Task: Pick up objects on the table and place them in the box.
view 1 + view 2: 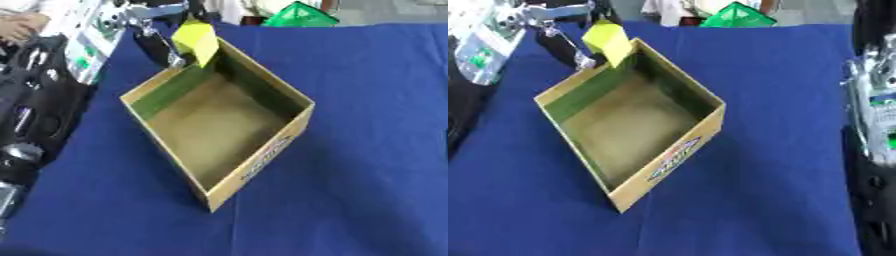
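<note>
An open cardboard box (pixel 262 165) sits askew on the blue cloth, and its brown floor shows nothing inside. My left hand (pixel 164 46) reaches in from the upper left and hangs at the box's far corner. Its dark fingers are curled on a yellow block-shaped object (pixel 197 40), which is held just above the far rim. My right forearm (pixel 872 105) runs up the right edge of the right eye view. A dark shape at the top of that edge may be my right hand (pixel 870 22), and its fingers cannot be made out.
A green object (pixel 302 15) lies at the far edge of the blue cloth (pixel 376 125), behind the box. My left arm (pixel 35 110) fills the left edge. Blue cloth stretches right of and in front of the box.
</note>
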Robot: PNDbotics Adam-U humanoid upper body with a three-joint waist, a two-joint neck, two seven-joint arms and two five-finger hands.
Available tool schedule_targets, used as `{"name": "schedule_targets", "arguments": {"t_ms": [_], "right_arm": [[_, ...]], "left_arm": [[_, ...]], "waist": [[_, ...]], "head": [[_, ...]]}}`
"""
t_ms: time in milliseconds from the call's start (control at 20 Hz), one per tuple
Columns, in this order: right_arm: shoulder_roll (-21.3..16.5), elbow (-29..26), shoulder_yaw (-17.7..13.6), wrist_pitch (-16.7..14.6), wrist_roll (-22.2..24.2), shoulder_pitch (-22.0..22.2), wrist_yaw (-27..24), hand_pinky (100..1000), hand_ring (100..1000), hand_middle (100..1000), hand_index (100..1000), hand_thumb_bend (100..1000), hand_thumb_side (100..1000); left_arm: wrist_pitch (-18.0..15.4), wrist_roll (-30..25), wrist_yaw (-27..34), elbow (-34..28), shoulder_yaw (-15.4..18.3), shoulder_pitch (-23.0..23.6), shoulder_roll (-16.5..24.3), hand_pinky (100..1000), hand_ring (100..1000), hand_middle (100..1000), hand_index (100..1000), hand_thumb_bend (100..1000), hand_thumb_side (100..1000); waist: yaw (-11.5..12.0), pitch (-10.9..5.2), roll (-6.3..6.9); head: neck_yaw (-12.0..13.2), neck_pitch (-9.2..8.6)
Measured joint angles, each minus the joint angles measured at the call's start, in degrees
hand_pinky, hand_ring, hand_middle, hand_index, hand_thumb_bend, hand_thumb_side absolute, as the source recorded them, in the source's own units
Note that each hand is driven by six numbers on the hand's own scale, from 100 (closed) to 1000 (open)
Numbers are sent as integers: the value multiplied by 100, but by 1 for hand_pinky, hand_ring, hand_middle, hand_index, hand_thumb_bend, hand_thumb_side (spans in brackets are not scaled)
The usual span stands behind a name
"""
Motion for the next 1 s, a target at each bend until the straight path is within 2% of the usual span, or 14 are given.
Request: {"name": "schedule_targets", "arguments": {"t_ms": [150,450,550,600,750,850,1000], "right_arm": [[22,-4,0,10,10,1,-4,834,860,673,842,201,1000],[24,-35,0,19,19,2,-18,834,860,672,842,201,1000],[26,-36,0,20,19,3,-23,834,860,671,842,202,1000],[26,-37,0,20,19,3,-24,834,860,671,842,202,1000],[33,-37,-1,20,20,4,-27,834,860,671,842,202,1000],[40,-37,-1,20,20,6,-28,834,860,671,842,201,1000],[44,-37,-1,21,20,23,-29,835,861,670,842,200,1000]], "left_arm": [[-42,76,-205,143,1,0,-115,576,642,643,782,237,100],[-90,219,-460,390,1,12,-314,597,665,668,798,349,105],[-100,268,-544,438,0,22,-361,628,696,703,825,430,180],[-101,287,-591,457,-1,34,-379,653,727,737,847,504,255],[-106,317,-693,491,-13,67,-405,691,769,779,879,572,328],[-106,315,-733,495,-26,80,-407,693,773,780,876,553,325],[-110,314,-764,489,-28,104,-425,654,741,745,852,435,269]], "waist": [[-7,5,-2],[-31,15,-5],[-34,17,-9],[-34,17,-9],[-36,17,-9],[-36,17,-9],[-34,18,-10]], "head": [[14,-1],[49,-3],[53,-3],[54,-3],[54,-3],[54,-3],[52,-3]]}}
